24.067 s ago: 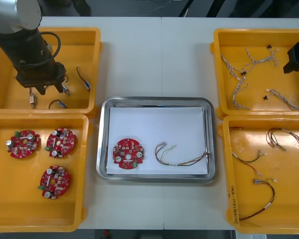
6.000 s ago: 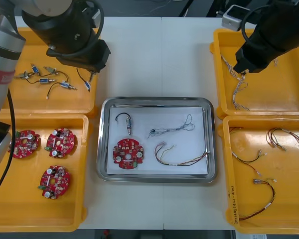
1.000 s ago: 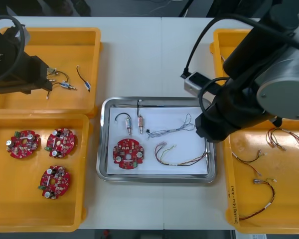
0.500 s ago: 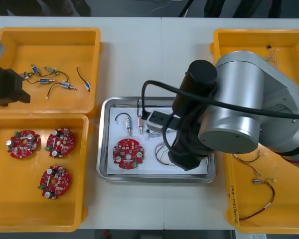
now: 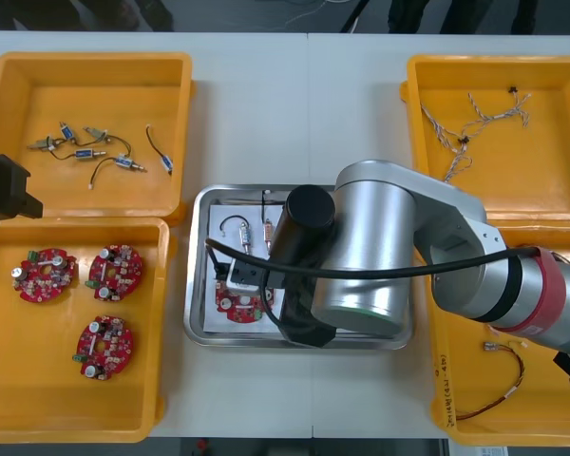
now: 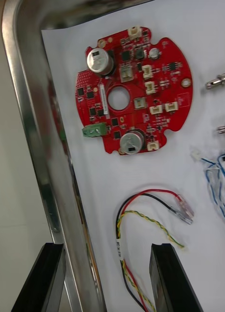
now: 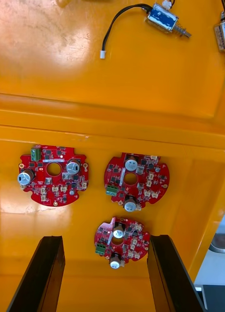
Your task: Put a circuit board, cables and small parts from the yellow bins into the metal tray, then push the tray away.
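At the near rim of the shiny metal tray (image 6: 29, 122), mid-tabletop (image 5: 266, 114), my right jaws stand wide apart and empty, straddling it. Inside lie a round red circuit board (image 6: 132, 90) and a red-and-yellow cable (image 6: 141, 214). My left jaws, also apart and empty, hang over the near-left yellow plastic bin (image 7: 14, 219).

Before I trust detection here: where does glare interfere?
Right wrist view: bright streaks along the metal tray rim at the open right gripper. Left wrist view: glare patches on the yellow bin floor beyond the left gripper. Front view: little glare.
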{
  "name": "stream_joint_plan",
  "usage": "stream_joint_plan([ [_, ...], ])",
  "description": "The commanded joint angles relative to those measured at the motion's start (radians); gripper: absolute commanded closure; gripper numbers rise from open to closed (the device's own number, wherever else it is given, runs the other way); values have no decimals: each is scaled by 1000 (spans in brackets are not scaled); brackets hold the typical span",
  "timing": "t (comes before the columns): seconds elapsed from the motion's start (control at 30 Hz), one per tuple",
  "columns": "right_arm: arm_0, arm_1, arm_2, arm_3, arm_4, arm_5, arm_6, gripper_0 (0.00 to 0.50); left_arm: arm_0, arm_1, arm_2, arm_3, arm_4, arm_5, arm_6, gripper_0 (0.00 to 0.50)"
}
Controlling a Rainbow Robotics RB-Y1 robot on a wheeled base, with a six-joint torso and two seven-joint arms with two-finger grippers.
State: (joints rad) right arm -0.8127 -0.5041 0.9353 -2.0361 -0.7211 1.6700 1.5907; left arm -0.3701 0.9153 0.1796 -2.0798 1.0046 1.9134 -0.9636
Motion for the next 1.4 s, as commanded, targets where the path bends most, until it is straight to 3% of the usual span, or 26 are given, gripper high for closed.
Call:
stream_joint_plan([
  [0.03, -39, 18, 68, 5, 12, -21, 0, 0, 37, 48, 46, -37, 9, 7, -110, 0],
  [0.3, -42, 27, 112, 5, 15, -21, -2, 0, 59, 51, 55, -42, -4, 7, -122, 0],
  [0.5, -42, 39, 180, 7, 78, -26, -11, 0, 74, 53, 55, -42, -14, 7, -129, 0],
  [1.4, -22, 82, 254, 68, 152, -47, -46, 0, 82, 53, 54, -42, -15, 7, -136, 0],
])
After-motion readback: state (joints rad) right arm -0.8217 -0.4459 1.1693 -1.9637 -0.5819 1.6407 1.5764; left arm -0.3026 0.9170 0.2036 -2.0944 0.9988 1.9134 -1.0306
